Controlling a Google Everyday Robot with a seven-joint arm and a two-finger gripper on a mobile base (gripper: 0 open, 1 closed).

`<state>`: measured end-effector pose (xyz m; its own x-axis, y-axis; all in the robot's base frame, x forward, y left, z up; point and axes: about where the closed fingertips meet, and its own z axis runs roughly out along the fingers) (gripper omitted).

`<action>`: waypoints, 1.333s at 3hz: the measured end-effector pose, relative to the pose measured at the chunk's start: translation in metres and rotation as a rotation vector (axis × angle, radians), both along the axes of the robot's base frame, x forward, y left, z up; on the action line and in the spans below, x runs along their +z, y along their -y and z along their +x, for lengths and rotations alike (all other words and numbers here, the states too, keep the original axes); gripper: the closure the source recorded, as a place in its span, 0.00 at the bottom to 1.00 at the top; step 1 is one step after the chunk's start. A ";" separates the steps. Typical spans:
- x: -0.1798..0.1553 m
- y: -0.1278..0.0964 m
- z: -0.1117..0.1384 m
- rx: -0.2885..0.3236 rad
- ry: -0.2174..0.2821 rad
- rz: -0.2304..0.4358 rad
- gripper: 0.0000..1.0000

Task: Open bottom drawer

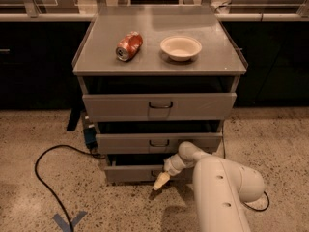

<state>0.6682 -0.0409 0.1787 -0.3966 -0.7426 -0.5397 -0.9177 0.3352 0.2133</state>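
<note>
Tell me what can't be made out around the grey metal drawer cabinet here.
Camera view:
Narrow grey bottom drawer: its handle is mostly hidden behind the cream-tipped gripper at its front centre.
Its inside: lost in shadow under the middle drawer.
White robot arm: cut off by the bottom edge.
</note>
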 end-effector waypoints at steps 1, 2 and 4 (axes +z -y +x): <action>0.003 -0.001 -0.019 0.005 -0.038 0.021 0.00; 0.003 -0.001 -0.019 0.005 -0.038 0.021 0.00; 0.006 -0.002 -0.054 0.027 -0.067 0.064 0.00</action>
